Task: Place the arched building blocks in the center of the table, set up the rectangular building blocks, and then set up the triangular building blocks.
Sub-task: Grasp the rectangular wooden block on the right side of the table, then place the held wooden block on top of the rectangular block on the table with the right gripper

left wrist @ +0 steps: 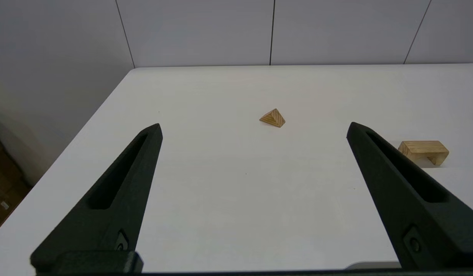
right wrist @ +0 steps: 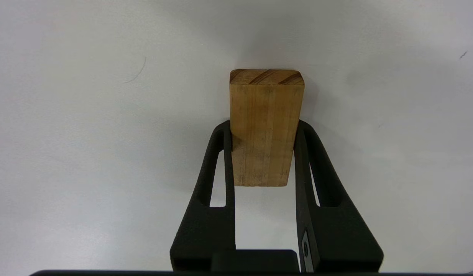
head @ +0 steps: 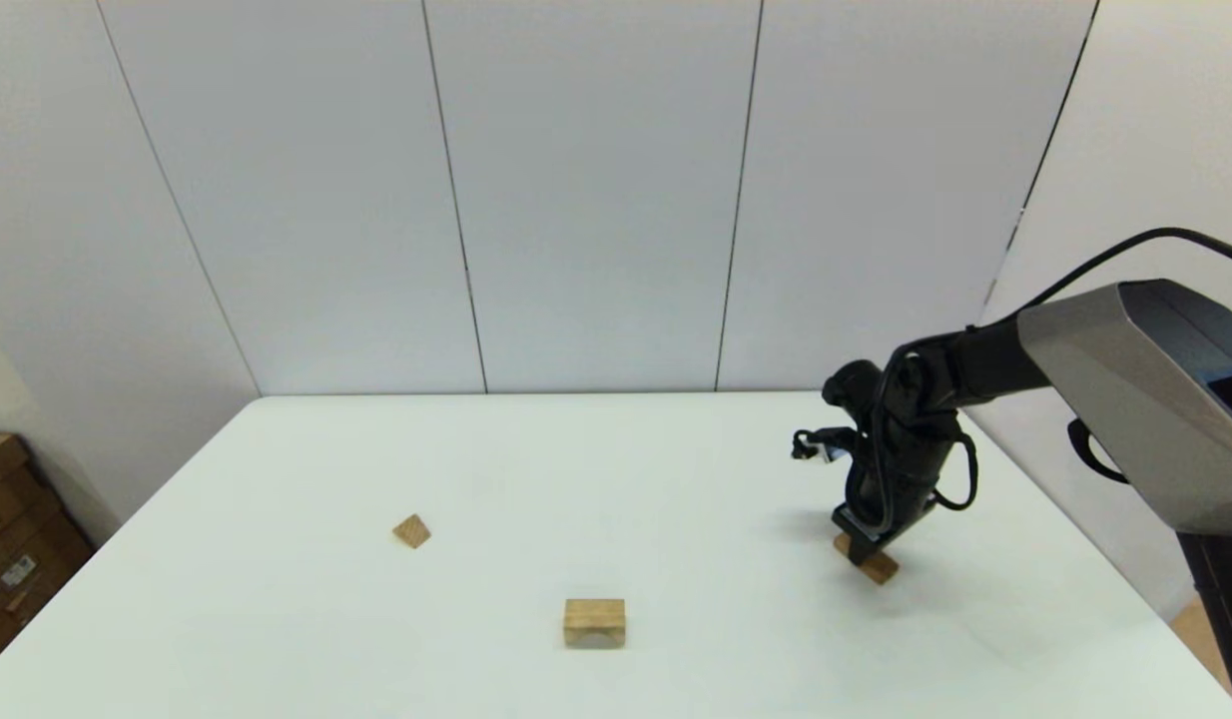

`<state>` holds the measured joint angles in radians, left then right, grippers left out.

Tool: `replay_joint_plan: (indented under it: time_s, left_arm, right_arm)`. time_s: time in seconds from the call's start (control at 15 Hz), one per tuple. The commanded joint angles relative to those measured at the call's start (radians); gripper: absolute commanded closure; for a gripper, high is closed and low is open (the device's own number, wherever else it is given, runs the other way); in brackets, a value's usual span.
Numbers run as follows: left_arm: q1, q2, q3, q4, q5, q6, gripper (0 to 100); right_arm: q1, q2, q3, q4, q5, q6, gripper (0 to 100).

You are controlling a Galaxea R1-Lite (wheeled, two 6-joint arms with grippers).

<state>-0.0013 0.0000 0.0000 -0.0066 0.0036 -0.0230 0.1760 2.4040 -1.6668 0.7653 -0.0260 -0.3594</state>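
The arched block [head: 594,622] stands near the table's front middle, cut-out facing down; the left wrist view shows the arched block [left wrist: 423,150] too. The triangular block [head: 411,530] lies to its left, also seen as the triangular block [left wrist: 273,117] ahead of my open left gripper [left wrist: 253,128], which is out of the head view. On the right side, my right gripper [head: 862,552] is shut on the rectangular block [head: 869,559], down at the table top. In the right wrist view the rectangular block [right wrist: 264,126] sits clamped between both fingers of the right gripper [right wrist: 262,128].
The white table [head: 676,479] ends at a grey panel wall behind. Cardboard boxes [head: 12,539] stand on the floor off the table's left edge. The right arm's grey link [head: 1135,369] reaches in over the right edge.
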Motion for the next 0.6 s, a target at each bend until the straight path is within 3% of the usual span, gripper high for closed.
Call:
replay_joint_plan:
  time_s: [0.07, 0.2, 0.33, 0.6]
  left_arm:
    - [-0.002, 0.000, 0.000, -0.001, 0.001, 0.000, 0]
    - [0.000, 0.000, 0.000, -0.001, 0.001, 0.000, 0]
    - [0.000, 0.000, 0.000, -0.001, -0.001, 0.000, 0]
    - [0.000, 0.000, 0.000, -0.001, 0.001, 0.000, 0]
  right_arm:
    - [0.007, -0.039, 0.001, 0.009, 0.000, 0.005, 100]
    - [0.022, -0.092, 0.001, 0.058, -0.005, 0.016, 100]
    - [0.065, -0.174, 0.002, 0.100, -0.006, 0.088, 100]
    - [0.152, -0.309, 0.006, 0.204, 0.006, 0.132, 100]
